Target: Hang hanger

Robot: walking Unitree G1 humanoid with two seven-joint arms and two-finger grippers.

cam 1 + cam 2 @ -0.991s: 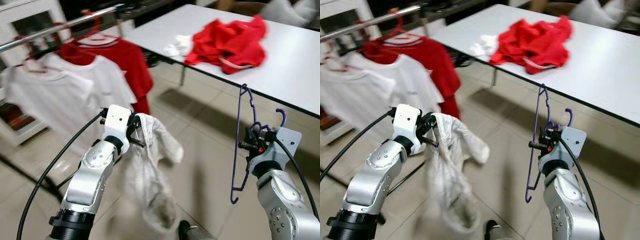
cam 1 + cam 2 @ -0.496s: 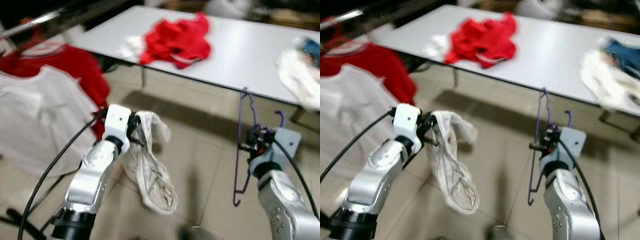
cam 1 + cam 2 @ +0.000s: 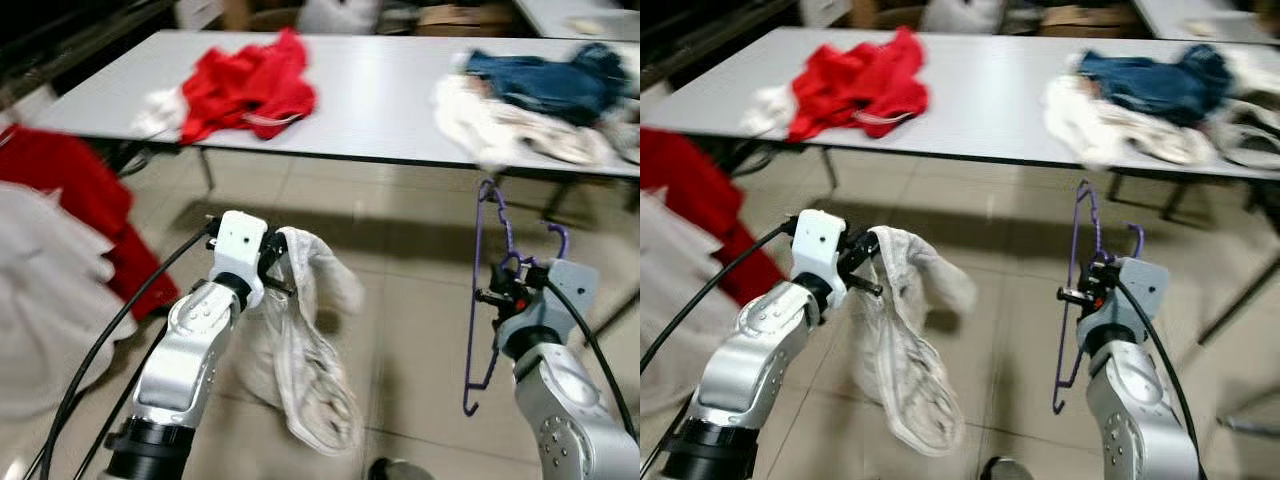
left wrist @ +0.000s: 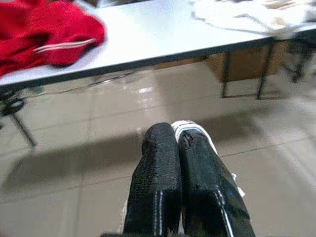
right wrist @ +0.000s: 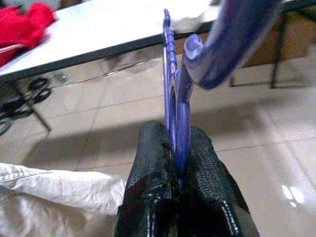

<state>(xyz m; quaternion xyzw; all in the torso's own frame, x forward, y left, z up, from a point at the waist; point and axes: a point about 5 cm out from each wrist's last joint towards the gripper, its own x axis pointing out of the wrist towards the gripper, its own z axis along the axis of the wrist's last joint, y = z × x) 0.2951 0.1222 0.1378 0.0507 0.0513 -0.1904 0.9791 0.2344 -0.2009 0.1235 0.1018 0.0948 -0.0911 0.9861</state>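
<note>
My left gripper (image 3: 272,268) is shut on a crumpled white garment (image 3: 300,370) that hangs from it down toward the tiled floor. In the left wrist view the black fingers (image 4: 158,168) are pressed together with a white edge of the cloth (image 4: 197,132) between them. My right gripper (image 3: 497,296) is shut on a thin purple hanger (image 3: 488,240), held upright with its hook (image 3: 560,236) by the wrist. The right wrist view has both fingers (image 5: 153,158) clamped on the hanger's purple neck (image 5: 178,98).
A long white table (image 3: 400,100) stands ahead with a red garment (image 3: 250,85), a white garment (image 3: 500,120) and blue jeans (image 3: 540,75) on it. A hung red shirt (image 3: 60,190) and white shirt (image 3: 40,300) are at the far left. Tiled floor lies between.
The camera has swung to the right: the clothes rack has slid off to the left and more of the table has come in. Both grippers keep their holds.
</note>
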